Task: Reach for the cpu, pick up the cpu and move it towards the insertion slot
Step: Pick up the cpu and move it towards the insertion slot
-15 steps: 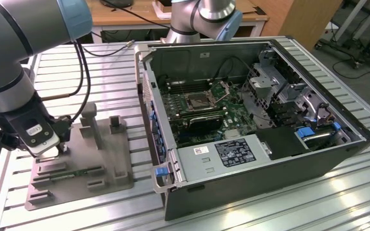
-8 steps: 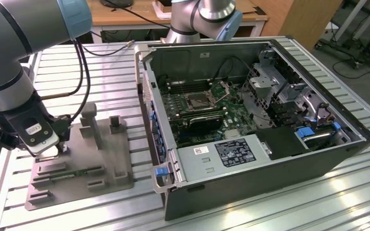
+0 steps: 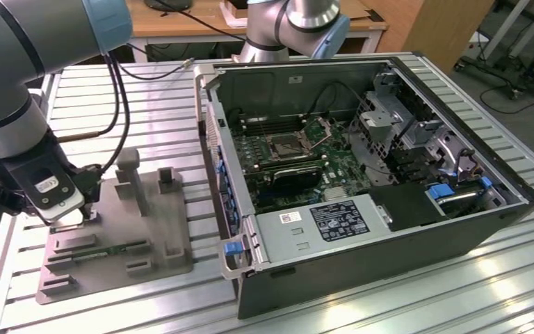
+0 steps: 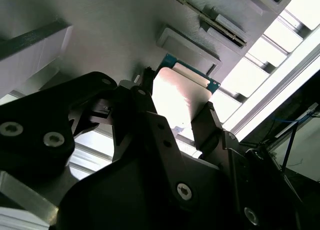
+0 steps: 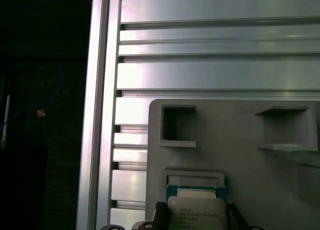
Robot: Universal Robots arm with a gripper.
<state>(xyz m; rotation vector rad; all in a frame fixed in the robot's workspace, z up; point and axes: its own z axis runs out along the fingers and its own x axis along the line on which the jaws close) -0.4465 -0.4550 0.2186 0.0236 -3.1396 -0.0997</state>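
The tool (image 4: pixel 177 101) is clamped on the cpu (image 4: pixel 183 91), a finger at either edge, over the grey fixture (image 4: pixel 115 25).

Shiny metal cpu (image 4: pixel 180 97), matt plastic fixture (image 5: pixel 240 155)

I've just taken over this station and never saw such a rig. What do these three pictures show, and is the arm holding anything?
The exterior view looks down on a grey robot arm over a slatted metal table. On the exterior view's left lies a grey fixture plate; on its right stands an open computer case, with the insertion slot, a square metal-framed socket, on its green board. Both wrist views come from cameras riding on the arm, looking at its jaws. In the second wrist view the dark jaws press against opposite edges of the cpu, a small silvery chip. The first wrist view shows the cpu at the fixture plate, so it is not at the slot.
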